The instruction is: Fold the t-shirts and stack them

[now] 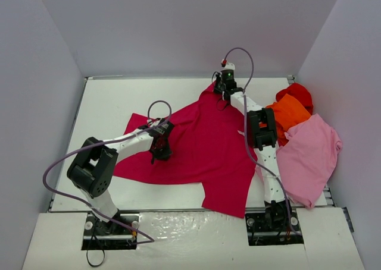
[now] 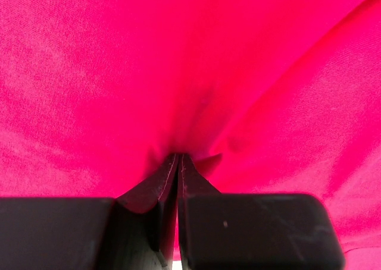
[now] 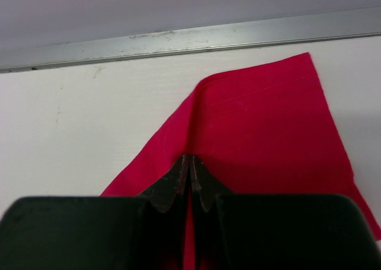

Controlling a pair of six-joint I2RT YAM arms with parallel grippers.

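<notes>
Up top the crimson t-shirt [image 1: 202, 148] lies spread across the middle of the table [image 1: 113, 103], left wrist cam has the left gripper [image 2: 179, 160] clamped tight on a pinch of it, and right wrist cam shows the right gripper [image 3: 189, 163] closed on its far corner near the metal rail [image 3: 190, 38].

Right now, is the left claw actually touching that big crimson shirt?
Touching. The left wrist view shows the left gripper pinched shut on a fold of the crimson t-shirt, with the cloth puckering into its tips.
</notes>
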